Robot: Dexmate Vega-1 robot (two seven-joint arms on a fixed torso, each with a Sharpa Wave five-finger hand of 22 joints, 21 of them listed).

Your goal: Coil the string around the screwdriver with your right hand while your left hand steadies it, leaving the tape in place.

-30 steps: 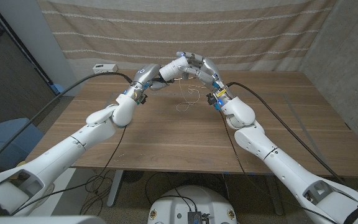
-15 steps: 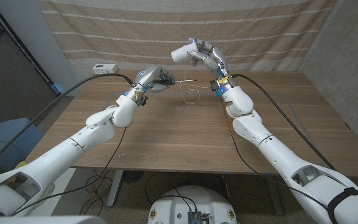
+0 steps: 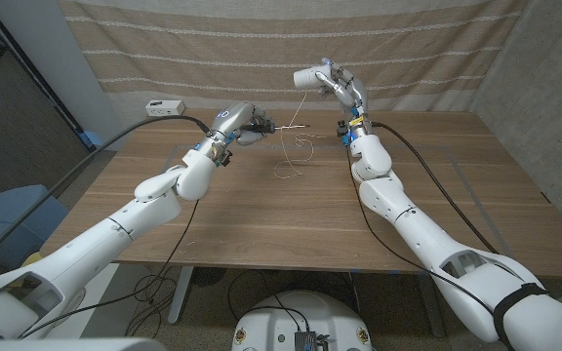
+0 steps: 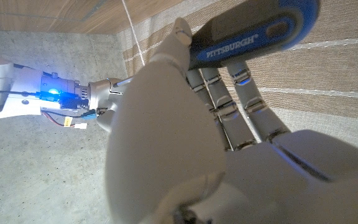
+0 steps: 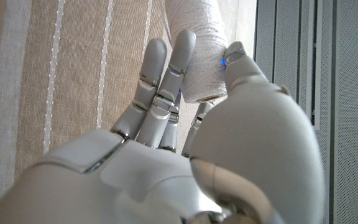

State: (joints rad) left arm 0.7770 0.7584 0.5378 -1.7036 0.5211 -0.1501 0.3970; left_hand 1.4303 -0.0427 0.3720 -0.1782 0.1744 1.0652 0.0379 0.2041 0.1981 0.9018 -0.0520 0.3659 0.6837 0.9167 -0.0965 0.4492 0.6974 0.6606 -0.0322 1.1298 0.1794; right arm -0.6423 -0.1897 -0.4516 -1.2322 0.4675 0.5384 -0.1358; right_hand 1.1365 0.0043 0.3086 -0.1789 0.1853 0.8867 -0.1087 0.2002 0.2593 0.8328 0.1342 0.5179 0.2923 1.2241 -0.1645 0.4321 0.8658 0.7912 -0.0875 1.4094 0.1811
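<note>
L hand (image 3: 245, 125): gripped screwdriver (image 3: 279, 130) over table's far middle.
R hand (image 3: 322, 78): fingers wrapped round string spool (image 5: 197, 46), raised far-right.
String (image 3: 299, 115): ran spool→shaft, slack on table.
Tip: I'd keep tension, orbit shaft tight.

The left hand (image 3: 249, 125) holds the screwdriver (image 3: 279, 128) above the worktop (image 3: 261, 210); string (image 3: 298, 146) runs from it up to the raised right hand (image 3: 322, 80).

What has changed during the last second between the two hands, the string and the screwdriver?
The right hand, holding the spool of string, moved away from the left hand, which it was close to before, so the string now runs down from it to the screwdriver. The left hand still holds the screwdriver above the table, in about the same place.
</note>
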